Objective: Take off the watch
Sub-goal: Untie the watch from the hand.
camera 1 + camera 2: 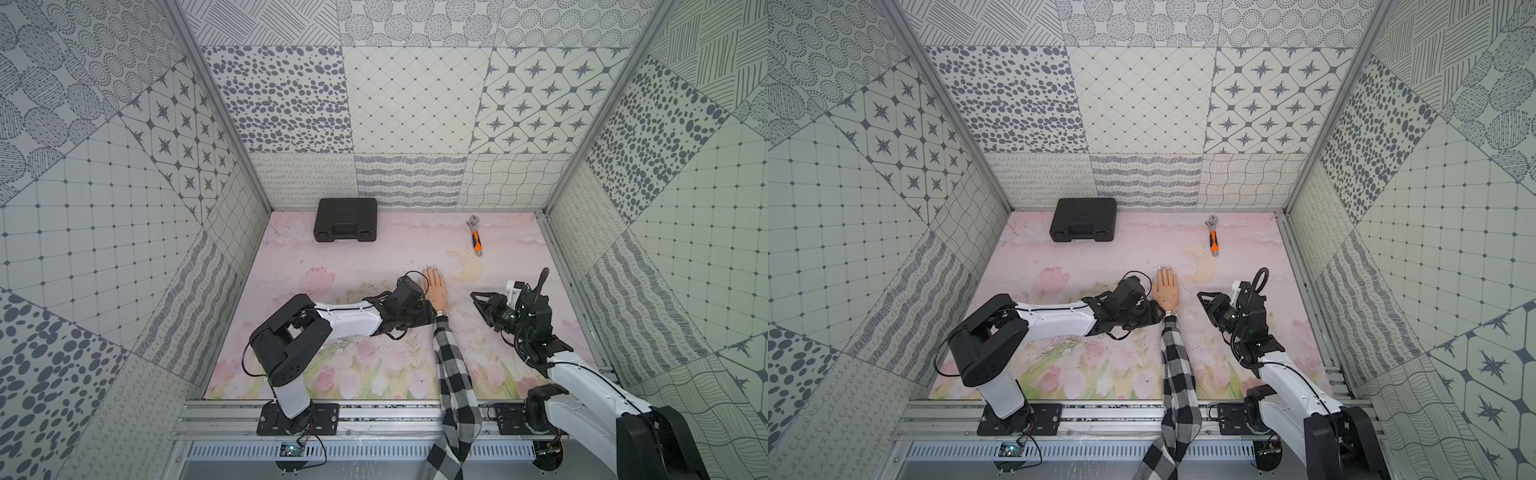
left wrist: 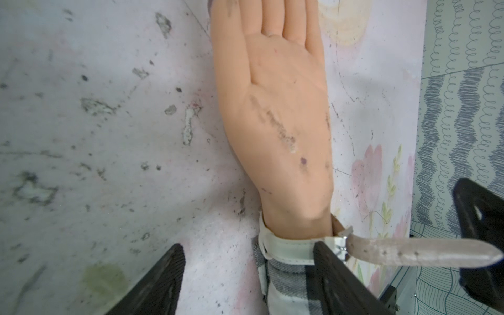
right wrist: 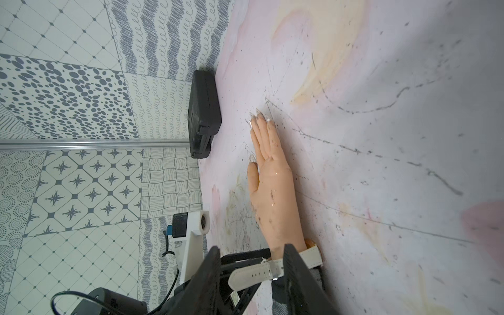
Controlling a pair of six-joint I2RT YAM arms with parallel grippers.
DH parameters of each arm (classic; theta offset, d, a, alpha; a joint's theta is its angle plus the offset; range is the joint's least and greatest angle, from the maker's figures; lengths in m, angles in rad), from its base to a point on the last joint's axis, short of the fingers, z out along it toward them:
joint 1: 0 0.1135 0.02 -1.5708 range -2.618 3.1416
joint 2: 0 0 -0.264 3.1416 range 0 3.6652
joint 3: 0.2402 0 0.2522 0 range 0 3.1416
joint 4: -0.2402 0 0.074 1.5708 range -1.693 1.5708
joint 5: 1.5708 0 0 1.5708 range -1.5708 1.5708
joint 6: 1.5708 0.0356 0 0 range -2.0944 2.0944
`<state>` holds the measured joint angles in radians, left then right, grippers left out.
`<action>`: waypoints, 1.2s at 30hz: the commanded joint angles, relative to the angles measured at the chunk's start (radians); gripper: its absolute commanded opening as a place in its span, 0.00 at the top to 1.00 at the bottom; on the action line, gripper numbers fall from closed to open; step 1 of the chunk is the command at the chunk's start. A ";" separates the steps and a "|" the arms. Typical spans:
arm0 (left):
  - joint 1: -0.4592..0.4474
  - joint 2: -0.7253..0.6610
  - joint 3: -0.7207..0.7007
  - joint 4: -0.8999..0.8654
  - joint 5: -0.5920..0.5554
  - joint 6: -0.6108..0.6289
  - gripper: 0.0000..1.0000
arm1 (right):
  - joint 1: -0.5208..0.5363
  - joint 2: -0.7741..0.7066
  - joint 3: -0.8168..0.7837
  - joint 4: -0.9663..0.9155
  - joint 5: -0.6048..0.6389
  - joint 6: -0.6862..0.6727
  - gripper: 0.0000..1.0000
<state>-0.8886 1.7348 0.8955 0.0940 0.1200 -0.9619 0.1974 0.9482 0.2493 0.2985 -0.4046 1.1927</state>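
Note:
The watch (image 2: 286,248) sits on the wrist of a mannequin hand (image 1: 434,289) that lies flat on the pink mat, above a checked sleeve (image 1: 453,386). Only its white strap shows; the dial is hidden. The loose strap tail (image 2: 422,252) sticks out sideways past the buckle. My left gripper (image 2: 246,245) is open at the wrist: one finger rests over the strap by the buckle, the other stands off on the mat. My right gripper (image 3: 251,248) is open on the hand's other side. Nothing lies between its fingers, still short of the strap.
A closed black case (image 1: 345,219) lies by the back wall. An orange-handled wrench (image 1: 476,240) lies at the back right. Patterned walls enclose the mat on three sides, and both arm bases stand on the front rail.

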 commanded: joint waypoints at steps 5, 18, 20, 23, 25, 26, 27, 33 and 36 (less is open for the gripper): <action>-0.004 0.012 0.008 0.014 0.003 0.009 0.25 | -0.007 0.124 0.028 0.002 -0.082 -0.049 0.68; -0.004 0.010 0.007 0.011 -0.006 0.009 0.25 | 0.120 0.365 0.152 0.067 -0.120 -0.084 0.71; -0.005 0.009 0.008 0.010 -0.005 0.009 0.25 | 0.140 0.386 0.157 0.087 -0.118 -0.075 0.71; -0.005 0.009 0.012 0.004 -0.007 0.014 0.25 | 0.161 0.406 0.162 0.101 -0.113 -0.071 0.71; -0.005 0.009 0.013 0.003 -0.009 0.014 0.25 | 0.173 0.412 0.163 0.105 -0.107 -0.070 0.71; -0.006 0.009 0.013 0.003 -0.009 0.013 0.25 | 0.179 0.416 0.164 0.107 -0.105 -0.069 0.72; -0.005 0.009 0.011 0.003 -0.009 0.014 0.25 | 0.184 0.421 0.166 0.107 -0.104 -0.068 0.72; -0.005 0.011 0.010 0.005 -0.009 0.011 0.25 | 0.201 0.441 0.173 0.116 -0.100 -0.063 0.73; -0.005 0.010 0.009 0.005 -0.009 0.012 0.25 | 0.204 0.451 0.174 0.127 -0.105 -0.057 0.74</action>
<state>-0.8886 1.7443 0.8978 0.1081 0.1226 -0.9619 0.3935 1.3838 0.3985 0.3676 -0.5152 1.1229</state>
